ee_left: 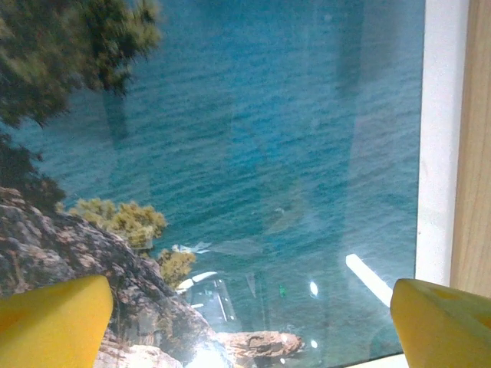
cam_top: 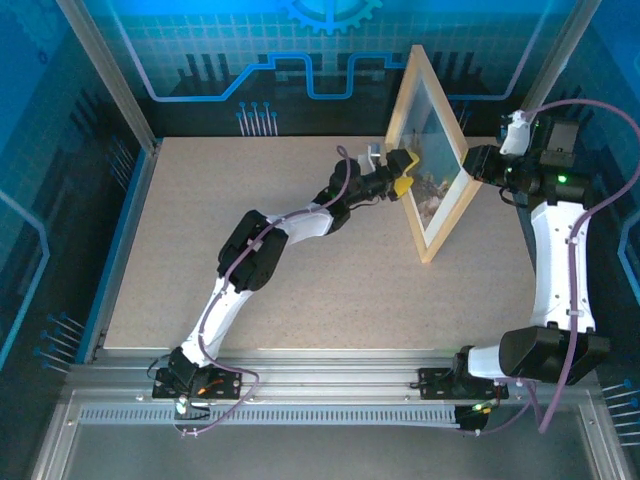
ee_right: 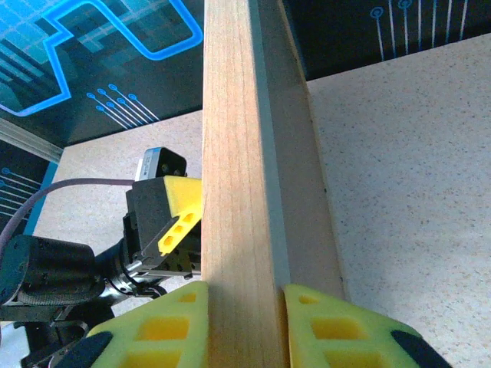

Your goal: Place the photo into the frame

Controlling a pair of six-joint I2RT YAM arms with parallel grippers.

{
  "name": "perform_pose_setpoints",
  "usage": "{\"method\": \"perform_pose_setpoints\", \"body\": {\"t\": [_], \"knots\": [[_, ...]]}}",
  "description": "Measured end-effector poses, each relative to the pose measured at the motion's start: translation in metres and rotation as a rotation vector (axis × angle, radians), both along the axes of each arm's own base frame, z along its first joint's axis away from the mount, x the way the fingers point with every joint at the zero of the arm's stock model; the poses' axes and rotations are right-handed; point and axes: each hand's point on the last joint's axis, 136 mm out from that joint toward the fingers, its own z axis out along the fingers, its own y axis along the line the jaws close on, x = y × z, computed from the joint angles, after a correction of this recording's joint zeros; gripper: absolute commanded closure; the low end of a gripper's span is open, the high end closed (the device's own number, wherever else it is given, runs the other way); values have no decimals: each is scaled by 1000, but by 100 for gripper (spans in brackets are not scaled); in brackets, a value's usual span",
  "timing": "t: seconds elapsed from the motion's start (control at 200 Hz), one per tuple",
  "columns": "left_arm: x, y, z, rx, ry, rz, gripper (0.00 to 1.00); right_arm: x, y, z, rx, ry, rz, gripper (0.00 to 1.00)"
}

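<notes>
Right gripper (ee_right: 244, 305) is clamped on the frame (ee_right: 230, 153): its two yellow foam-like fingers (ee_right: 173, 326) press either side of one thin, pale wooden rail, whose grain runs lengthwise. In the overhead view the frame (cam_top: 449, 210) stands on edge on the speckled beige table (cam_top: 250, 220), tilted, with the right gripper (cam_top: 475, 162) at its outer rail.

Left gripper (cam_top: 403, 172) faces the frame's other side with its jaws spread wide and nothing between them. From its own wrist view, the yellow fingertips (ee_left: 54, 318) sit far apart at the lower corners. Whether they touch the surface cannot be told.

Inside the frame lies the photo (ee_left: 268, 153): glossy, rippled turquoise sea, dark tree, pale rocks, with bright reflections. A flat white mat border (ee_left: 441, 138) runs between the print and the wooden rail (ee_left: 472, 153).
</notes>
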Motion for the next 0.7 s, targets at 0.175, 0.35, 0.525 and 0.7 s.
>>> {"method": "perform_pose_setpoints", "body": {"t": [0.175,0.35,0.525,0.7], "knots": [[-8,-17,-11,13,13,-40,6,0,-1,0,-15,15,12,82],[-9,-22,-21,27,31,-52,6,0,-3,0,-28,15,11,66],[-8,-23,-20,26,29,-52,6,-5,-12,-27,-74,131,-27,57],[-8,-23,-17,22,24,-56,6,-6,-16,-48,-127,212,-36,69]]}}
